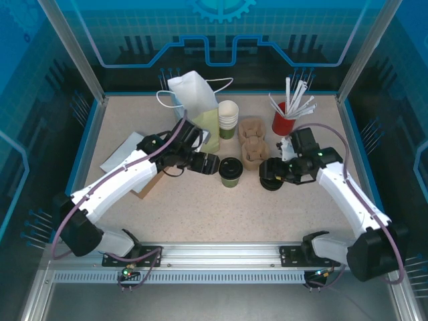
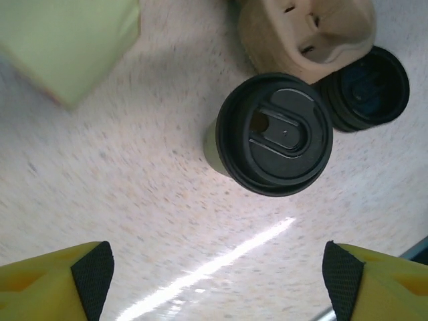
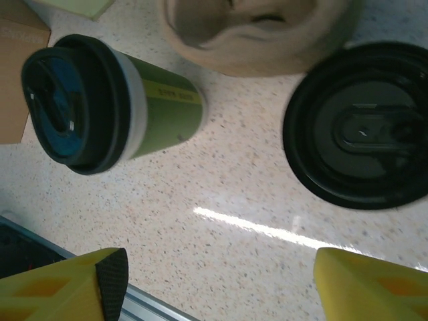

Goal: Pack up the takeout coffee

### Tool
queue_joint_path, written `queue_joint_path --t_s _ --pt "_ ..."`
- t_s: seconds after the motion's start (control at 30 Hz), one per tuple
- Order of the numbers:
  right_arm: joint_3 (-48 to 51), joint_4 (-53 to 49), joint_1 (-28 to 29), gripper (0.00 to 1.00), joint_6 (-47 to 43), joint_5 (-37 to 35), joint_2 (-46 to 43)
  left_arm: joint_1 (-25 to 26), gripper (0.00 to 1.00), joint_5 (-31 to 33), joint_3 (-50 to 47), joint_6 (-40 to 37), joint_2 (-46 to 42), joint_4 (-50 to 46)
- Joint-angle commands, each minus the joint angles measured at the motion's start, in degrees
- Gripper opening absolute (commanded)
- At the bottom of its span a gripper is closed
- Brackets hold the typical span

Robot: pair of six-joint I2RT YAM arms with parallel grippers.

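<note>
- Well, upper right, a red cup (image 1: 281,124) holds straws (image 1: 297,101).
- The coffee (image 1: 231,172), frame centre, stands upright, lid up (long axis vertical).
- The left gripper (image 2: 217,274) and right gripper (image 3: 217,281) gape wide, empty.

You've got one bit of print: a short dark line on the yellow-green stripe (image 3: 175,95) round the takeout coffee (image 3: 144,110), right wrist view, too blurred to read; no other text is legible to you

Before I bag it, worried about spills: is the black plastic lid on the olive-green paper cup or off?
On. The round black plastic lid fully caps the olive-green paper cup, covering its whole mouth.
</note>
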State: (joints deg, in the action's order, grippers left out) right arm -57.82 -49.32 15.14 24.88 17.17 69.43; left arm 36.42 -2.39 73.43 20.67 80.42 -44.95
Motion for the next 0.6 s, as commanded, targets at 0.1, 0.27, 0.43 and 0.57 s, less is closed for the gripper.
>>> queue_joint_path --t_s 0.1,0.27,0.43,0.57 --pt "-7.55 3.0 5.34 0.68 2.74 -0.39 8.3 -2.55 0.82 -11.26 -8.15 23.24 -1.28 13.13" --pt "-12.21 3.46 8.27 0.61 3.62 0.14 14.28 -2.69 0.83 -13.04 -8.53 27.49 2.4 16.09" --pt "-15.18 3.13 9.94 0.55 4.18 -0.06 18.45 -2.69 0.83 -13.69 -7.19 28.73 5.58 17.35" --pt "-17.13 3.1 10.68 0.51 4.3 -0.08 21.01 -2.72 0.82 -13.59 -5.85 27.95 7.78 16.4"
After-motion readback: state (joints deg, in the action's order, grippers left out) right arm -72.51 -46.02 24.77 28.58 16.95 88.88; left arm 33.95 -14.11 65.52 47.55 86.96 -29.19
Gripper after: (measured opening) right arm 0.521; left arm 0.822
